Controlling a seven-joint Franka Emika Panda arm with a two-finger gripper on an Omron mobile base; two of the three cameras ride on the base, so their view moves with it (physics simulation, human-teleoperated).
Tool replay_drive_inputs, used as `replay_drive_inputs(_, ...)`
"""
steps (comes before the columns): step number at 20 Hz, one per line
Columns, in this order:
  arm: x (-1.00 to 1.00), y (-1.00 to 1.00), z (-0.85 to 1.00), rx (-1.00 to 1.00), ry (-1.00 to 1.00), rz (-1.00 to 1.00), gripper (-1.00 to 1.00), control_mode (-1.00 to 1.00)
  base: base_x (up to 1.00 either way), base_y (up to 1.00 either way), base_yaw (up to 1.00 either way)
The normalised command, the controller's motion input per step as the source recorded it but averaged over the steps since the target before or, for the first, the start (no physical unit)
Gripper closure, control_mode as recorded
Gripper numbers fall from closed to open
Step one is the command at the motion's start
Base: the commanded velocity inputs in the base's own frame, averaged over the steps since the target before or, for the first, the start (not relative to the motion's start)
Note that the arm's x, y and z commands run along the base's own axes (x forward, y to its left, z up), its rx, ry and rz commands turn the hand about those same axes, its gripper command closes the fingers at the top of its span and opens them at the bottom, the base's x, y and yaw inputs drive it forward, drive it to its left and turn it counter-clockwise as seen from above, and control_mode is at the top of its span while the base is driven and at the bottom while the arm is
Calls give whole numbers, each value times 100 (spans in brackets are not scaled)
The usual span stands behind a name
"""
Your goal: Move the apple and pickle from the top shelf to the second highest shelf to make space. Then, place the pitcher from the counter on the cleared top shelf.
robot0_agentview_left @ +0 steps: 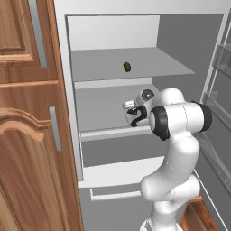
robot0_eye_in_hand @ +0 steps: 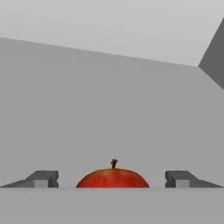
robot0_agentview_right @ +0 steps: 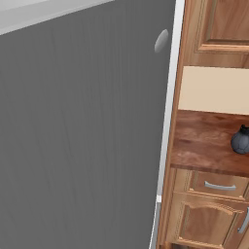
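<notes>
The dark green pickle (robot0_agentview_left: 127,66) lies on the top shelf (robot0_agentview_left: 97,67) of the open fridge. My gripper (robot0_agentview_left: 132,117) reaches in just above the second highest shelf (robot0_agentview_left: 101,108). In the hand view the red apple (robot0_eye_in_hand: 112,178) sits between the two fingertips (robot0_eye_in_hand: 45,179), with a clear gap on each side, so my gripper (robot0_eye_in_hand: 111,180) is open around it without touching. The apple is hidden behind the hand in the left base view. The dark grey pitcher (robot0_agentview_right: 240,141) stands on the red-brown counter (robot0_agentview_right: 204,143) at the right.
A tall wooden cabinet (robot0_agentview_left: 27,135) flanks the fridge on the left. The grey fridge door (robot0_agentview_right: 82,136) stands open between the fridge and the counter, with door racks (robot0_agentview_left: 219,103) on its inner side. Lower shelves (robot0_agentview_left: 117,171) lie beneath my arm.
</notes>
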Motion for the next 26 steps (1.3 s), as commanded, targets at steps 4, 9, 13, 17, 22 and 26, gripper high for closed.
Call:
replay_drive_inputs(4, -19, 1, 20, 0, -2, 0, -100, -100, 0, 0, 0)
replay_drive_inputs(9, -56, 1, 48, 0, -5, 0, -100, -100, 0, 0, 0)
replay_drive_inputs(13, -71, 6, 57, 0, -3, 0, -100, -100, 0, 0, 0)
replay_drive_inputs(17, -79, 18, 63, -2, 0, 3, -100, -100, 0, 0, 0)
replay_drive_inputs(22, -84, 22, 62, -4, 0, 5, -100, -100, 0, 0, 0)
replay_drive_inputs(26, -88, 24, 69, 0, 0, 10, -100, -100, 0, 0, 0)
